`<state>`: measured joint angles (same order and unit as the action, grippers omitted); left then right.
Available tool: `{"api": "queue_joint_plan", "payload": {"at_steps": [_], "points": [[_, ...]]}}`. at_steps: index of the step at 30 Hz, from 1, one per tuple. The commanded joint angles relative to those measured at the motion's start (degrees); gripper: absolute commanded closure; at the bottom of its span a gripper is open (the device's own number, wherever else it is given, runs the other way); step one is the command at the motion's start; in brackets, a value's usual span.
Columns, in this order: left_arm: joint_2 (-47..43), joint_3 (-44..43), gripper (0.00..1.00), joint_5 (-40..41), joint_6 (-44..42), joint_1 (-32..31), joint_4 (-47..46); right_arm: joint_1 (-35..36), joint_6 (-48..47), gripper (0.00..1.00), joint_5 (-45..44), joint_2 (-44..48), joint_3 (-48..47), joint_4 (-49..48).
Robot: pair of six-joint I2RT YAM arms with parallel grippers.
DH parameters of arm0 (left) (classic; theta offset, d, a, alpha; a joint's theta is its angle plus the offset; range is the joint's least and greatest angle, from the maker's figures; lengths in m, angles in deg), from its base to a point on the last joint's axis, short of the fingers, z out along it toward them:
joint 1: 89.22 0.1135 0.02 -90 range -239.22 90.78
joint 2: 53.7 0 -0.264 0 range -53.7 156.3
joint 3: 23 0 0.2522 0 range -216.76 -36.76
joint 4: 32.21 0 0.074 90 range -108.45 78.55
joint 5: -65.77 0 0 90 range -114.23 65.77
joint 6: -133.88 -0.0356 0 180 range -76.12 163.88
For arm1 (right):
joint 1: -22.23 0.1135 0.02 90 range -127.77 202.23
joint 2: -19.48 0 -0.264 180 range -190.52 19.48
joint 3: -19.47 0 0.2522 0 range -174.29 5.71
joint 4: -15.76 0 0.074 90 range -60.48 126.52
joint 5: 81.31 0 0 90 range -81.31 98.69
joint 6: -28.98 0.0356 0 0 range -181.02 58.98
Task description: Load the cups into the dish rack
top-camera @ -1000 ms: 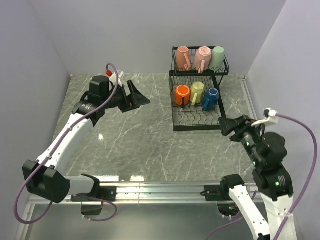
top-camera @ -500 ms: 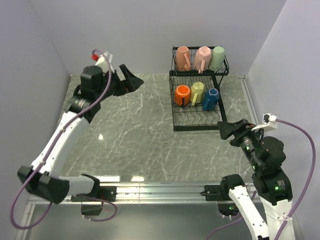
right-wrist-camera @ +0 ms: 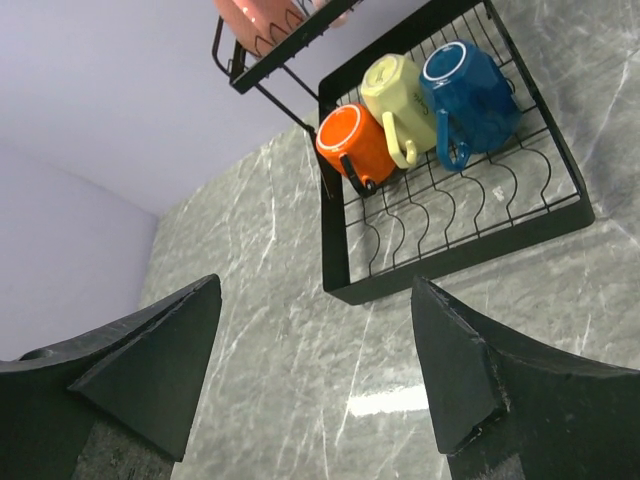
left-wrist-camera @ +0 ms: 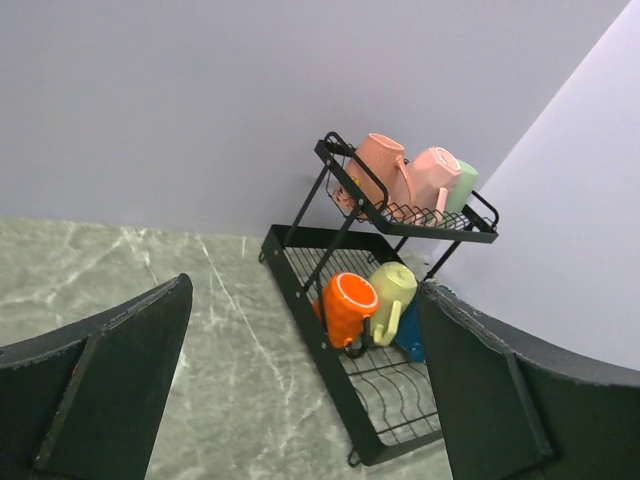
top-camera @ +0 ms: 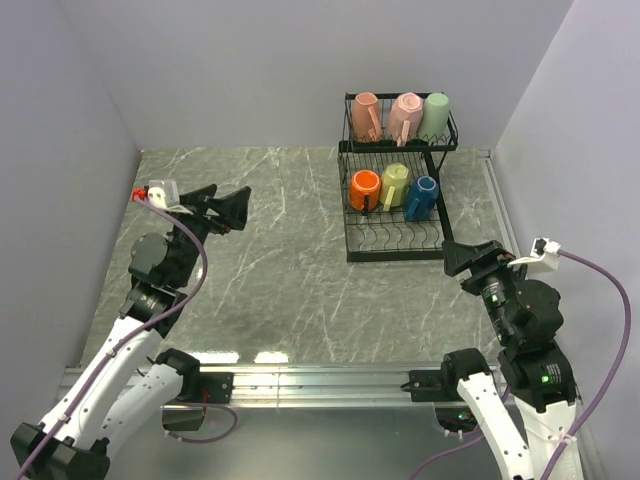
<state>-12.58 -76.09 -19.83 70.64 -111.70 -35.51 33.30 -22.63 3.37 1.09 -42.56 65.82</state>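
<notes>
- The left pincer (top-camera: 228,197) hangs above the left part of the bench (top-camera: 280,280), in the left centre of the top view. Its jaws stand wide apart with nothing between them.
- In the left wrist view, the left pincer (left-wrist-camera: 305,290) has its two dark fingers (left-wrist-camera: 110,385) at the lower corners of the frame. The rack shows in the gap between them, well apart from them.
- The dish rack (top-camera: 395,257) stands at the upper right of the top view, on the far right part of the bench near the back wall.
- The upper basket (top-camera: 400,146) holds three cups in a row, from left to right a pink cup (top-camera: 366,112), a second pink cup (top-camera: 405,112) and a pale green cup (top-camera: 436,112).
- The lower shelf carries three more cups at its far end, from left to right an orange cup (top-camera: 364,188), a pale yellow cup (top-camera: 396,183) and a blue cup (top-camera: 424,196). The orange cup shows its pale-ringed bottom. The near wavy slots hold nothing.
- The right pincer (top-camera: 470,256) sits at the right of the top view, just beside the near right corner of the rack. It is spread wide and holds nothing.
- In the right wrist view, the right pincer (right-wrist-camera: 318,290) frames the lower shelf from the bottom of the frame. The orange, yellow and blue cups lie side by side at the upper centre.
</notes>
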Motion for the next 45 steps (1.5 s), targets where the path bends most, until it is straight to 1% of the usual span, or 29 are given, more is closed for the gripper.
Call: {"api": "queue_joint_plan", "payload": {"at_steps": [1,14,19,27,38,44,45], "points": [[-1.48,0.92,0.01,0.52,-4.88,-0.28,-4.65,0.09,1.16,0.17,-2.06,0.73,1.16,-2.89],[-2.80,2.33,0.01,-0.62,-5.76,-0.28,-4.56,0.09,1.25,0.16,-1.62,1.43,2.22,-3.07],[-2.54,1.80,0.01,-1.77,-8.65,-0.20,-3.33,0.09,1.51,0.16,-0.92,1.08,2.31,-3.60],[-2.80,2.24,0.01,-1.86,-10.85,-0.28,-4.30,0.09,0.63,0.16,-0.92,-1.82,0.90,-3.95],[-3.15,4.08,0.01,-1.06,-12.70,-0.28,-5.09,0.09,-0.07,0.16,-0.74,-4.98,-0.42,-5.18],[-4.38,5.84,0.01,1.65,-16.03,-0.20,-5.53,0.09,-0.16,0.15,-1.09,-7.44,-0.95,-6.06],[-4.82,6.37,0.01,3.49,-16.30,-0.20,-5.53,0.09,-0.16,0.15,-1.27,-7.88,-1.30,-6.06]]}}
